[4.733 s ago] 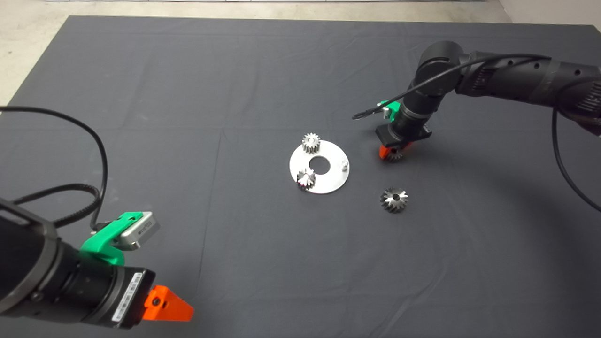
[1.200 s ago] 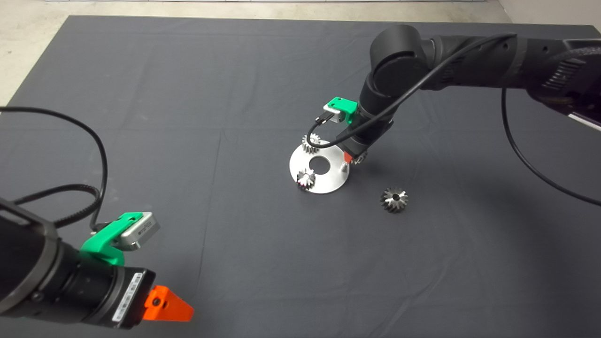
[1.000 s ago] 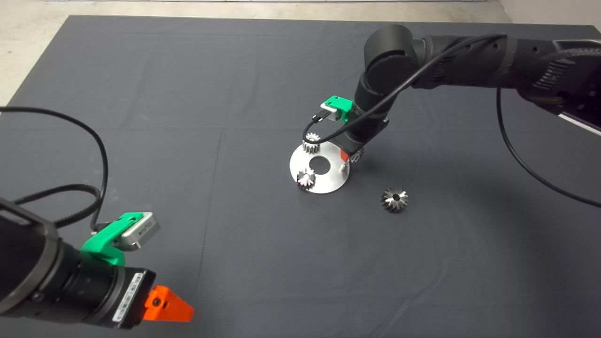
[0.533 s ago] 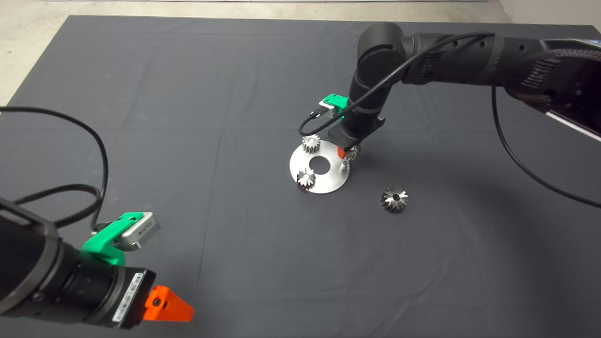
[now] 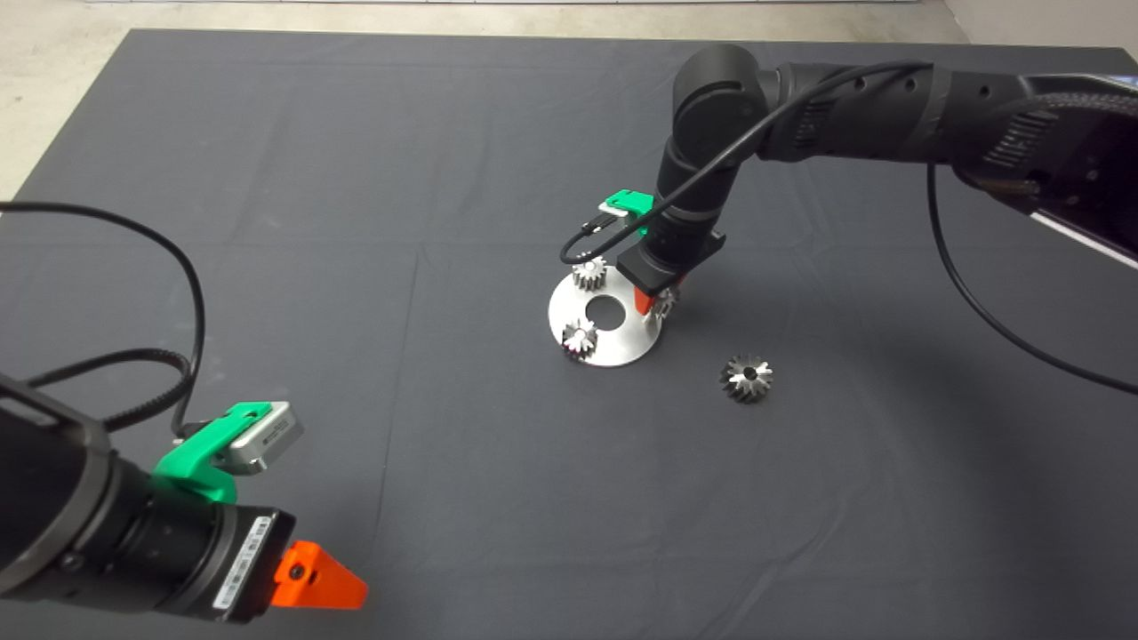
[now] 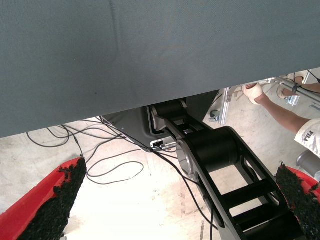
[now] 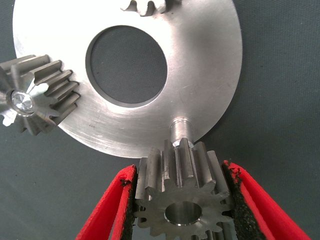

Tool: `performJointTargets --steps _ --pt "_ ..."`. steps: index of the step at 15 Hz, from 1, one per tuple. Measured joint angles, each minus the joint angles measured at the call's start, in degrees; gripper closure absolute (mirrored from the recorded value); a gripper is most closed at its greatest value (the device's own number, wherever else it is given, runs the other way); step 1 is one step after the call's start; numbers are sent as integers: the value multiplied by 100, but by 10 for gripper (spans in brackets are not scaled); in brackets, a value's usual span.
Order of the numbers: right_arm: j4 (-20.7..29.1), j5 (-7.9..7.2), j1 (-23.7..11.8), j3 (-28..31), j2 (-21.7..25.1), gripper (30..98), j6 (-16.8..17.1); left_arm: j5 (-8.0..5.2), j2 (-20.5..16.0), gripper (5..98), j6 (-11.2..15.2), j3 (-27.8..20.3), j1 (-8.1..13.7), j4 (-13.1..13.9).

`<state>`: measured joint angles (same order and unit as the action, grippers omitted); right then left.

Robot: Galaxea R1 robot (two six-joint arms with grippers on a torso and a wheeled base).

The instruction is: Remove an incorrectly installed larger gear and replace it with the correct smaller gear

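Note:
The larger gear (image 5: 747, 377), shiny and flared, lies alone on the mat to the right of the round steel plate (image 5: 615, 348). My right gripper (image 5: 655, 302) hangs over the plate's right edge, shut on the smaller gear (image 5: 664, 300). In the right wrist view the smaller gear (image 7: 182, 192) sits squeezed between the two red fingers (image 7: 112, 210), bore facing the camera. Its teeth are right beside the bare peg (image 7: 180, 129) on the plate (image 7: 200, 60). My left gripper (image 5: 316, 578) is parked at the lower left, open and holding nothing.
Two brighter small gears stand on the plate, one at its far edge (image 5: 589, 273) and one at its near left (image 5: 579, 338). The left wrist view shows the mat's edge, floor cables (image 6: 107, 170) and a person's arm (image 6: 280, 112).
My right arm has carried the smaller gear leftward from the mat to the plate's right edge and settled beside the peg. The larger gear and left arm stayed still.

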<state>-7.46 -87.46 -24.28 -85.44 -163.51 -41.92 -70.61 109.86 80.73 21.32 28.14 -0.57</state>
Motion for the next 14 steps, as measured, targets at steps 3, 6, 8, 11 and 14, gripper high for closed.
performJointTargets --steps 3,6,8,11,14 --pt "18 0 0 28 1 864 6 -1 -2 59 0 0 0 0" --pt "18 0 0 61 1 863 11 -1 -2 59 0 0 0 0" --pt "18 0 0 63 1 864 11 -1 0 59 0 0 0 0" --pt "18 0 0 63 0 863 48 -1 0 59 0 0 0 0" --pt "16 0 1 57 1 864 130 0 0 59 0 0 0 0"
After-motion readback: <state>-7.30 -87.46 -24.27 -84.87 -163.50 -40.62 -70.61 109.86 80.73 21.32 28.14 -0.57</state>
